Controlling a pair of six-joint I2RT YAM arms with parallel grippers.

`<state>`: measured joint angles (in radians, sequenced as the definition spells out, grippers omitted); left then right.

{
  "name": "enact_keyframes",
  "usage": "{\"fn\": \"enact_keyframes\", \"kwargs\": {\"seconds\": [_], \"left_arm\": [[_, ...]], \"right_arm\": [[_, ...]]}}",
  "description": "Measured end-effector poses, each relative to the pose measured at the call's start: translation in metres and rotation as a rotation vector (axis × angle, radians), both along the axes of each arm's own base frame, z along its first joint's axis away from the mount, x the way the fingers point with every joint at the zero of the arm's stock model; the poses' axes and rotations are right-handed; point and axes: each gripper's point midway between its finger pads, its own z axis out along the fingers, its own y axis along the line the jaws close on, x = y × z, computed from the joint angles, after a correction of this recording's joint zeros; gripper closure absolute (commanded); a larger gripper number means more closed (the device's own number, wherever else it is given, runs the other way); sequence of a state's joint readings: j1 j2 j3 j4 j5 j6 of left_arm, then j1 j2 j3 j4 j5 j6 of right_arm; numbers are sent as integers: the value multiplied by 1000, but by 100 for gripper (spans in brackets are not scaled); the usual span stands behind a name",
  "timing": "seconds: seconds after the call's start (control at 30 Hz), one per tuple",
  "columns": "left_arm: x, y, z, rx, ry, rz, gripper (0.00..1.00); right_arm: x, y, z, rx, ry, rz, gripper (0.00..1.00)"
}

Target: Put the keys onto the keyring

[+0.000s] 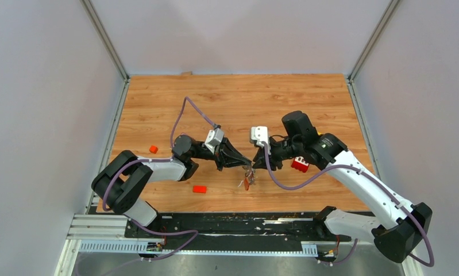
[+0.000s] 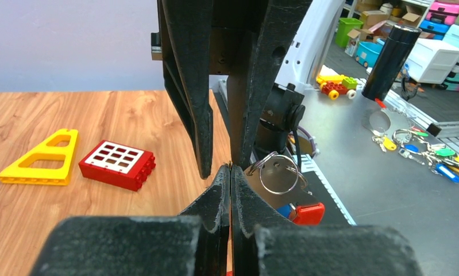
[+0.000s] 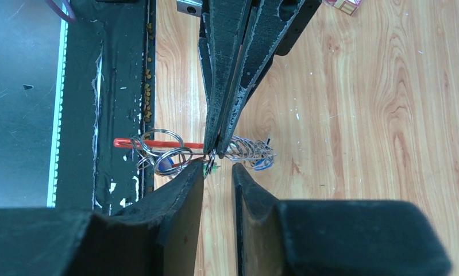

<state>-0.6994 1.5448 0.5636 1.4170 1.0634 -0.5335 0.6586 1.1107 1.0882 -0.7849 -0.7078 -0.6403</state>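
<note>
Wooden tabletop (image 1: 244, 103), keyring (image 1: 247, 180) in left pincer (image 1: 250, 164) tips

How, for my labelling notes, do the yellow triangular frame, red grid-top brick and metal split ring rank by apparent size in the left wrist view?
1. yellow triangular frame and red grid-top brick: look alike, not ranked.
2. metal split ring: smallest, though nearer the camera.
</note>
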Motion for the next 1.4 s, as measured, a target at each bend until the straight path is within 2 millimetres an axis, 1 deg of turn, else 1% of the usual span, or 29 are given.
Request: {"fn": "enact_keyframes", "kwargs": {"seconds": [0.07, 0.17, 0.2, 0.37, 0.4, 0.5, 0.53, 0.6, 0.67, 0.77, 0.93, 1.03, 1.2, 1.27, 1.33, 1.4], "left_arm": [[0, 0, 0, 0, 1, 0, 100], [1, 0, 0, 0, 5, 4, 100], [1, 0, -1, 1, 5, 3, 100], [2, -1, -2, 2, 4, 9, 100], [3, -1, -2, 1, 1, 12, 95], [10, -2, -3, -1, -8, 27, 75], [14, -2, -3, 1, -6, 32, 70], [20, -3, -6, 11, 1, 40, 63], [28, -3, -8, 24, 12, 52, 53], [36, -3, -7, 33, 11, 59, 42], [43, -3, -6, 43, -1, 65, 26], [43, -3, -12, 63, -12, 61, 23], [48, -2, -24, 116, -46, 95, 22], [54, -1, -26, 147, -60, 127, 22], [62, 0, -24, 174, -80, 168, 22], [74, -1, -21, 213, -92, 224, 22]], "right_arm": [[0, 1, -1, 0, 8, 1, 90], [-1, 3, -3, 3, 27, 9, 98], [-1, 3, -3, 1, 32, 8, 100], [-1, 2, -3, -8, 40, 2, 100], [0, 2, -2, -11, 41, -2, 100], [5, -1, -2, -33, 37, -38, 100], [7, -2, -1, -41, 33, -54, 100], [12, -4, 3, -50, 19, -83, 100], [19, -5, 11, -50, -5, -115, 100], [28, -8, 17, -58, -32, -161, 100], [37, -14, 14, -90, -41, -223, 100], [44, -18, 10, -116, -45, -266, 100], [56, -27, 5, -160, -61, -352, 100], [62, -30, 4, -173, -73, -390, 100], [69, -33, 3, -186, -84, -430, 100], [78, -37, 2, -199, -93, -479, 100]]}}
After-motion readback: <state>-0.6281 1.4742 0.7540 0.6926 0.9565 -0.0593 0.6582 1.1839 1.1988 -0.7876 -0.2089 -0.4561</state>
